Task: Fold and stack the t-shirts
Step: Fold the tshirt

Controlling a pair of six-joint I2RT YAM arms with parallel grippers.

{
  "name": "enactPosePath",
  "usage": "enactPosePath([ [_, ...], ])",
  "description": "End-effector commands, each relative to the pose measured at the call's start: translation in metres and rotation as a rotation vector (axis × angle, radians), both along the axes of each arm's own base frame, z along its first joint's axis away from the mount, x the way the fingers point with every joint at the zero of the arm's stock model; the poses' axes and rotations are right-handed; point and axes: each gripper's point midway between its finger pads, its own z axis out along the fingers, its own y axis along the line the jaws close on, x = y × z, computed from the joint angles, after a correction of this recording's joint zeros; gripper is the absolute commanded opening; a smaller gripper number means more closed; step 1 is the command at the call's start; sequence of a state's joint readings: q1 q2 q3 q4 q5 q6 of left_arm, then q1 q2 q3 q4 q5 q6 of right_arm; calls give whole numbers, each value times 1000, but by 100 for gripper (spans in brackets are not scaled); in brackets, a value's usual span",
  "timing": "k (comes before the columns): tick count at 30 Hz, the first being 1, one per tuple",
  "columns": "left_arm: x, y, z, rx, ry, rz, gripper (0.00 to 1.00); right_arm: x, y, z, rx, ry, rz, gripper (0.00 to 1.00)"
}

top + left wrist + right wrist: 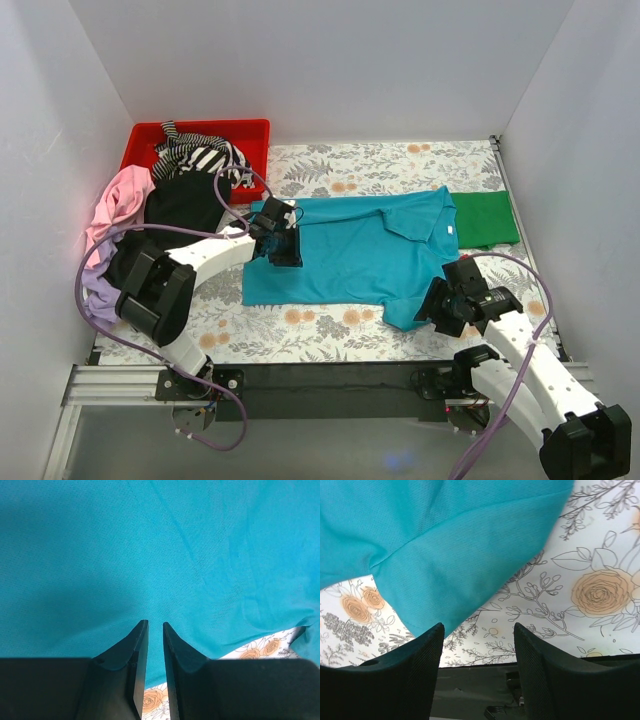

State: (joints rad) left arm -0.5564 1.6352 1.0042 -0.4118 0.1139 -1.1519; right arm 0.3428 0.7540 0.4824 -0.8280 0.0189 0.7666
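Note:
A teal t-shirt (350, 255) lies spread on the floral table, its upper right part folded over. My left gripper (283, 248) is over its left part. In the left wrist view the gripper (155, 623) is almost closed, empty over the teal cloth (150, 545), and creases run toward the tips. My right gripper (438, 303) is open and empty by the shirt's near right sleeve. In the right wrist view it (479, 626) hovers over bare table beside the sleeve edge (445, 535). A green t-shirt (485, 218) lies folded at the right.
A red bin (200, 124) at the back left holds a striped shirt (200, 155). A black shirt (180, 205), a pink one (120, 200) and a lilac one (95, 285) are heaped at the left wall. White walls surround the table. A black rail (330, 380) runs along the front.

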Motion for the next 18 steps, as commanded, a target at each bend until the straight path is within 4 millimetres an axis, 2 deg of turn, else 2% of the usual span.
enactPosePath([
  [1,14,-3,15,1,-58,-7,17,1,-12,-1,-61,1,-74,64],
  [5,16,0,14,23,-59,-7,17,7,-13,-2,-64,-9,-106,65],
  [6,17,0,14,24,-60,-8,17,4,-12,-8,-60,15,-118,65],
  [11,19,1,16,37,-69,-6,17,18,-11,-11,-54,-36,-149,64],
  [18,19,4,12,57,-67,-2,17,29,-8,-26,-47,-53,-162,56],
])
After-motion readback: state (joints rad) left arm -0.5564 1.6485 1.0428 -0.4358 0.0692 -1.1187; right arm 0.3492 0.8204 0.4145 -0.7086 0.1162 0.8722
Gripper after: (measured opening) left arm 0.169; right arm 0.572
